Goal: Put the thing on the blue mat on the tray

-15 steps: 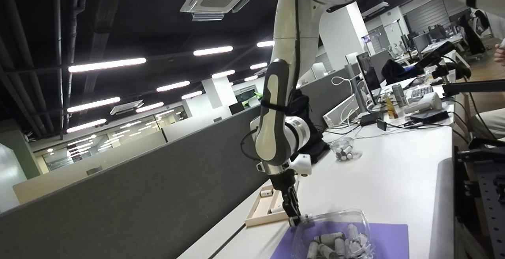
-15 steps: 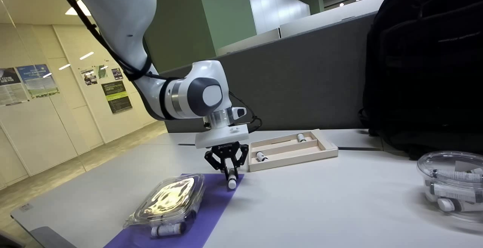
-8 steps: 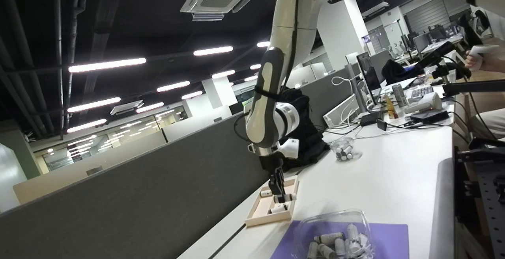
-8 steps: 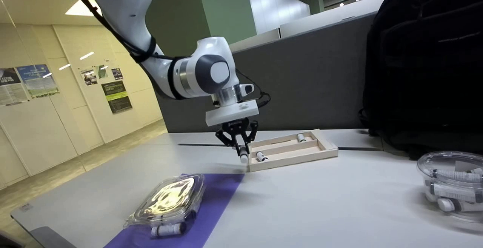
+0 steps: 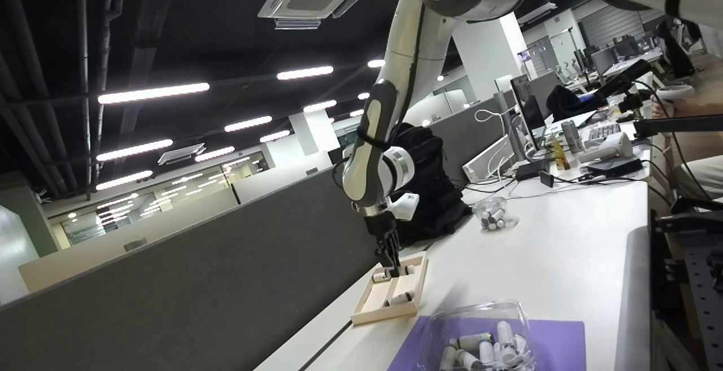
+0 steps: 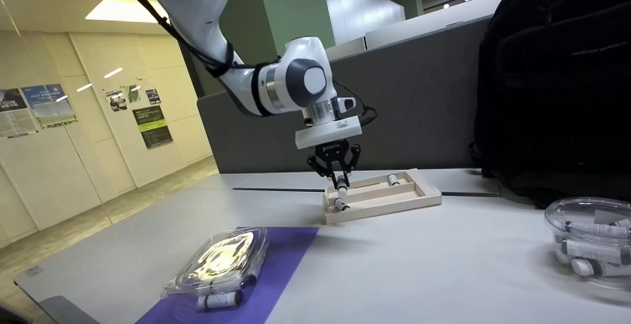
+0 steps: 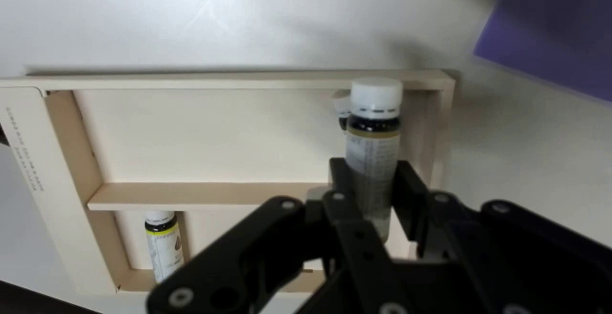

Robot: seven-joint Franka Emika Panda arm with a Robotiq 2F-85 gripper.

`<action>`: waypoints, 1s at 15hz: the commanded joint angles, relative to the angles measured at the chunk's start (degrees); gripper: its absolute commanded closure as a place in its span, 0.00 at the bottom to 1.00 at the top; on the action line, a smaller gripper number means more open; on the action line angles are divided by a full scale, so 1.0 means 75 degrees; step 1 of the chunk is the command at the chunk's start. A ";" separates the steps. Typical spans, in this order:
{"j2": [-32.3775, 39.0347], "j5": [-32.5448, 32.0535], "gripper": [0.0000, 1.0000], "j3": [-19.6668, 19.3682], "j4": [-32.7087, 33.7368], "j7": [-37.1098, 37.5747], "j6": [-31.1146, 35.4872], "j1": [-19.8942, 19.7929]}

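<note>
My gripper [image 7: 372, 173] is shut on a small white-capped bottle [image 7: 374, 149], also in view in both exterior views [image 5: 409, 270] [image 6: 342, 191]. It holds the bottle lying roughly level above the near-mat end of the light wood tray [image 7: 215, 81] [image 6: 389, 209] [image 5: 387, 317]. The tray has a divider and two compartments. One bottle [image 6: 341, 204] lies in the compartment facing the mat, mostly hidden by the held bottle in the wrist view. Another bottle [image 7: 164, 249] [image 6: 393, 180] lies at the far end of the other compartment. The violet-blue mat [image 6: 296, 250] [image 7: 554, 32] lies beside the tray.
A clear plastic box [image 6: 222, 260] [image 5: 477, 326] holding several bottles stands on the mat. A round clear tub [image 6: 589, 235] of bottles stands on the white table. A grey partition [image 6: 419, 112] and a black backpack [image 6: 552, 92] stand behind the tray.
The gripper has lifted the bottle from over the mat's corner and carried it across to above the tray. The bottles in the tray have not moved.
</note>
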 commanded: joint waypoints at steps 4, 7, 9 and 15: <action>0.1268 0.0069 0.93 -0.0165 0.1607 0.0601 -0.0654 0.0039; 0.1598 0.0148 0.93 -0.0135 0.2010 0.0676 -0.0786 0.0006; 0.1662 0.0194 0.93 -0.0097 0.2196 0.0678 -0.0913 -0.0015; 0.1323 0.0360 0.20 0.0052 0.1928 0.0495 -0.0695 -0.0085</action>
